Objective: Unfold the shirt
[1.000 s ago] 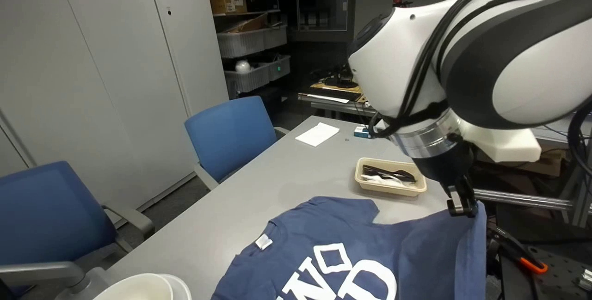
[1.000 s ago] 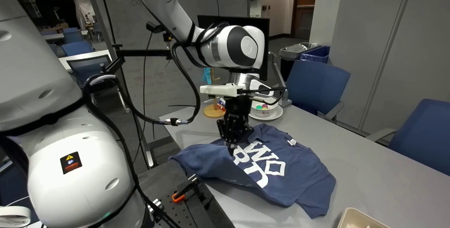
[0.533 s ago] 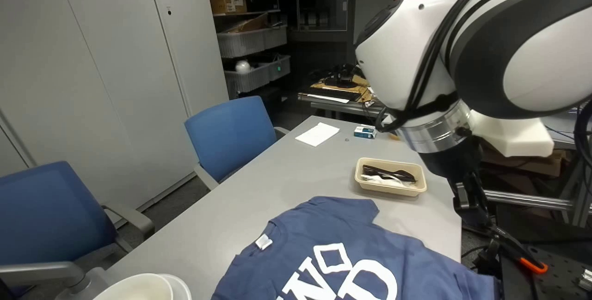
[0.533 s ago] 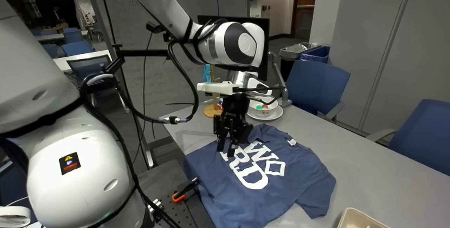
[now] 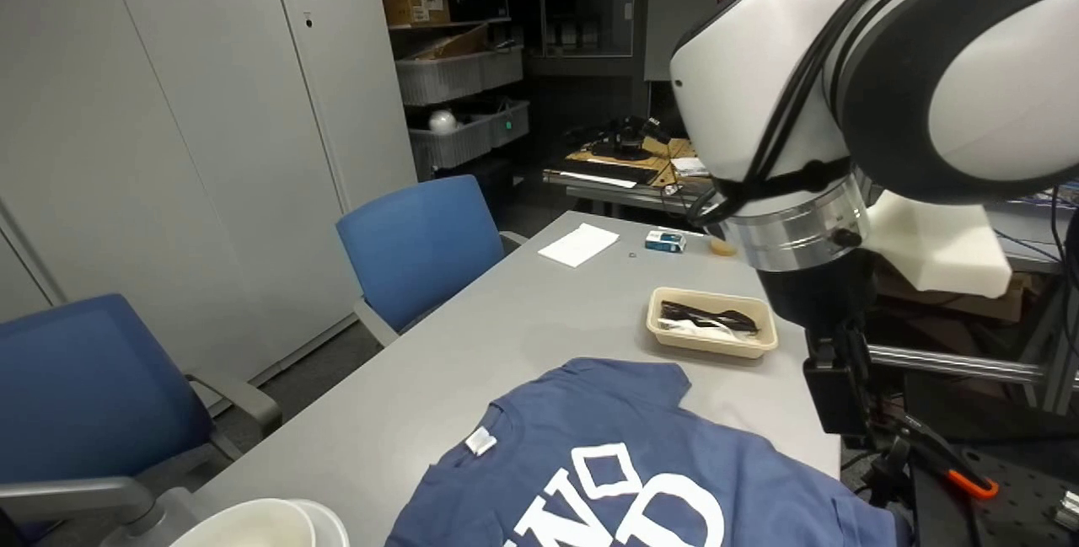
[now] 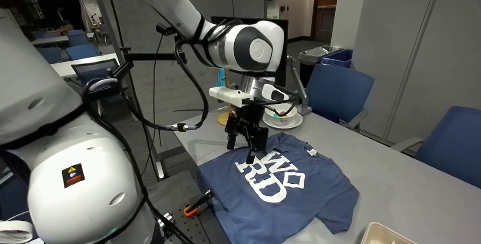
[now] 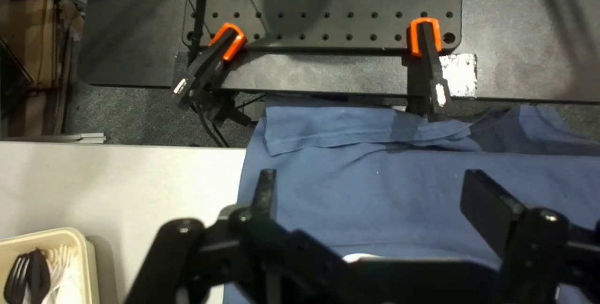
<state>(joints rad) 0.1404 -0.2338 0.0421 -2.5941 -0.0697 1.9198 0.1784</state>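
My fingers [image 7: 487, 210], in the wrist view, stand wide apart above the blue shirt [image 7: 375, 191], which spreads across centre and right, past the edge of the worktop [image 7: 140, 187]. An orange-handled clamp [image 7: 208, 63] stands upper left; a second clamp [image 7: 431, 65], upper right, hides part of the shirt's edge. A cutlery tub [image 7: 88, 266] sits lower left.

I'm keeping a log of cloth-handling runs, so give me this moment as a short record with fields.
Shirt: blue T-shirt, spread out, white-lettered front up
Lower end: runs past the edge of the table; a fold or overlap shows there
Gripper: open, holding nothing, above the shirt
Also on table: cream tub of plastic cutlery; bowl on a plate
Beside table: blue chairs
Status: looks nearly unfolded; lower end may need straightening
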